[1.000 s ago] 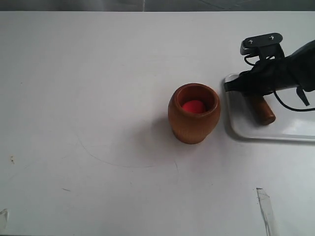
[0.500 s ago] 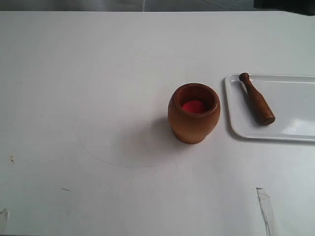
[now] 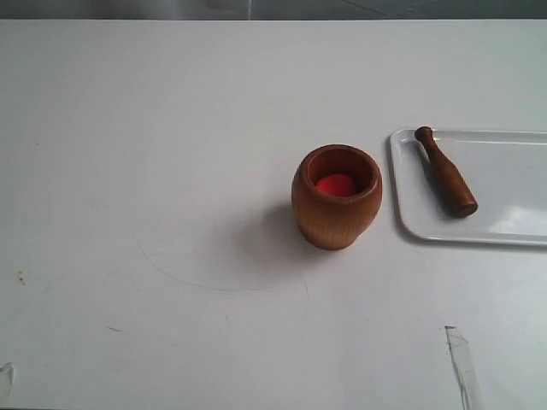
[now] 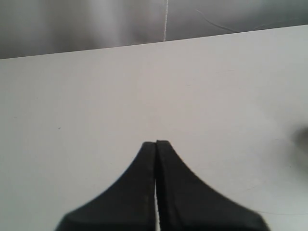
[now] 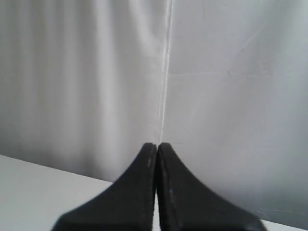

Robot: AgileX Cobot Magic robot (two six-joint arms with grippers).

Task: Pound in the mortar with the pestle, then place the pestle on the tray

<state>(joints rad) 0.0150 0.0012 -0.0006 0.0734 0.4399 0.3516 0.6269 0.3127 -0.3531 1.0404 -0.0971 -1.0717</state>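
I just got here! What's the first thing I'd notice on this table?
The mortar stands near the middle of the table with a red lump inside. Right of it in the exterior view, the pestle lies on the tray. The left gripper and right gripper are shut, holding nothing.

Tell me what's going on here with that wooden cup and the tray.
Nothing is being handled right now. The pestle lies on the white tray, untouched, so that step looks done. The mortar stands upright on the table beside the tray, with a red lump inside. The left gripper and the right gripper are both shut and empty, and neither shows in the exterior view.
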